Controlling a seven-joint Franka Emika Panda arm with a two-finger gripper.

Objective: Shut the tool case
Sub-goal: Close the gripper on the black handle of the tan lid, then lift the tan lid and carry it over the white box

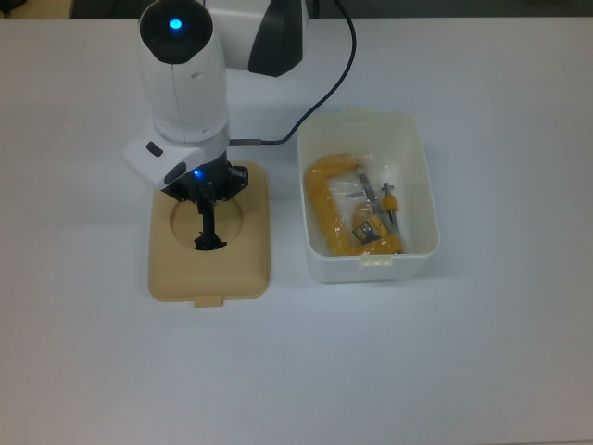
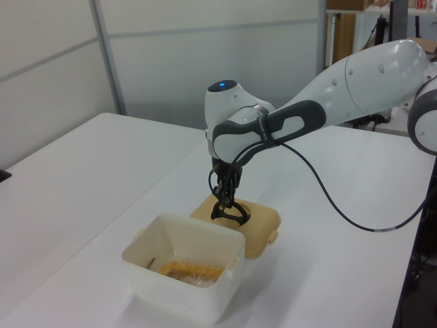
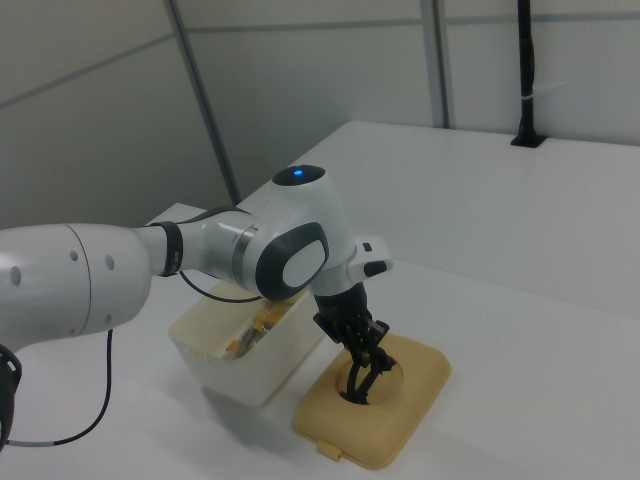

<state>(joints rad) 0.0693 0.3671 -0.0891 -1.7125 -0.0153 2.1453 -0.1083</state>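
Observation:
The tool case lies in two parts on the white table. Its tan lid [image 1: 209, 274] lies flat at the top view's left, with a black handle [image 1: 208, 230] standing up out of the round recess. My gripper [image 1: 209, 192] hangs straight over the recess, shut on the top of that handle. The left view shows the gripper [image 2: 226, 196] pinching the handle [image 2: 229, 213], and the right view shows the same gripper [image 3: 364, 357] over the lid [image 3: 405, 412]. The white box [image 1: 427, 190] stands open beside the lid, a small gap apart.
A yellow clamp in a clear bag [image 1: 356, 218] lies inside the white box. The arm's black cable [image 1: 338, 79] hangs in a loop above the table. The lid's latch tab [image 1: 208, 300] points toward the top view's bottom edge.

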